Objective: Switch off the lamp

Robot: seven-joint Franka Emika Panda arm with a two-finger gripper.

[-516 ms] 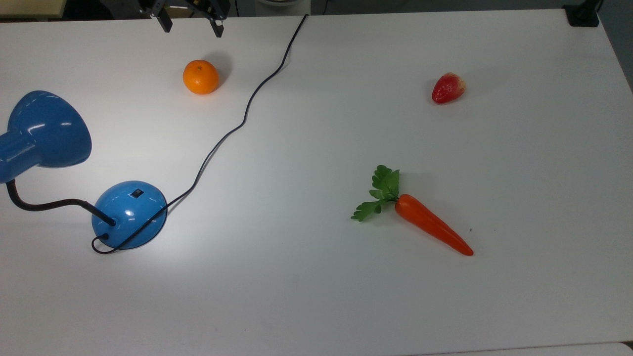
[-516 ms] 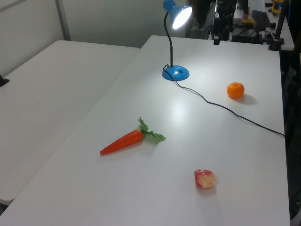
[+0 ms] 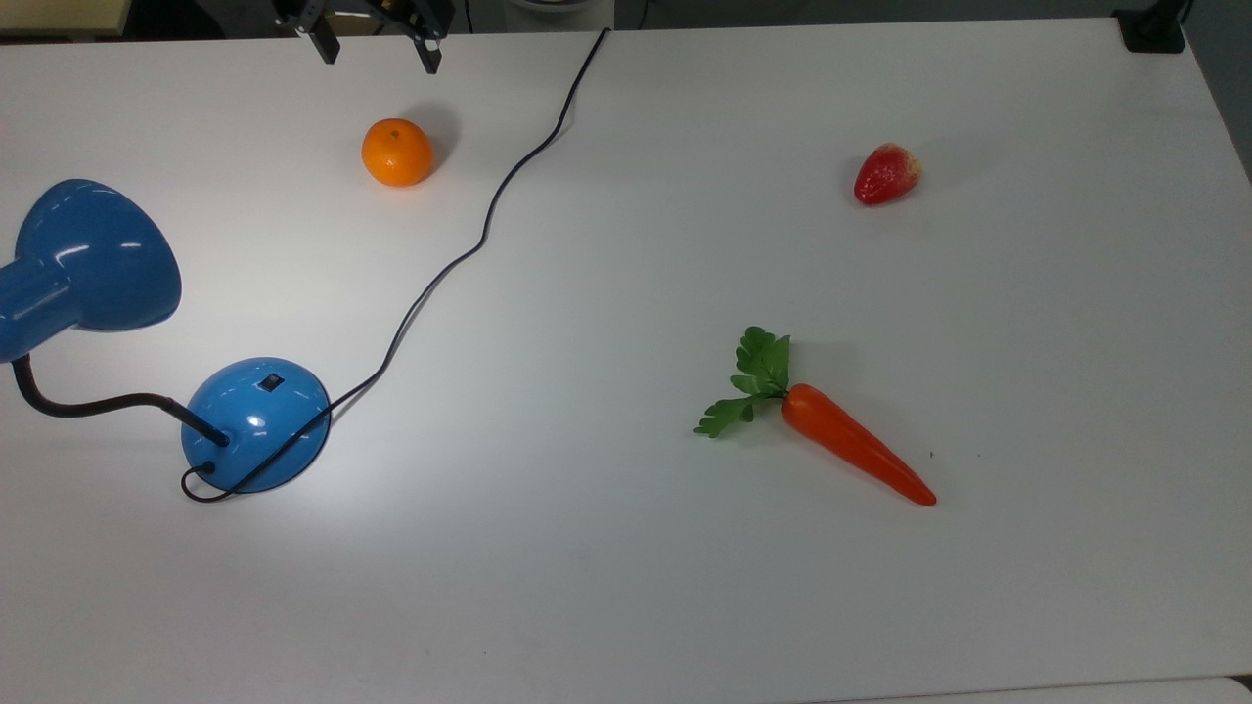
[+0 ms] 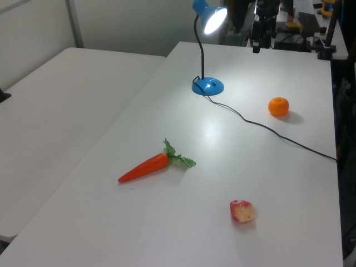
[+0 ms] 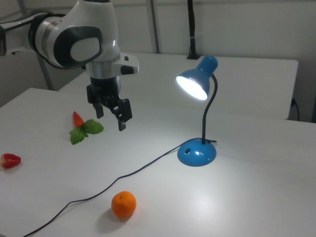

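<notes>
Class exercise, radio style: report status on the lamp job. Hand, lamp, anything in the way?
Hand open, above the table, holding nothing. Lamp lit, switch on the base untouched. Orange lies between hand and lamp base in the top view; cord trails alongside.

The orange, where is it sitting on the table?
In the top view the orange lies near the table's far edge, just below the open gripper, left of the lamp's black cord and up-right of the blue lamp.
</notes>
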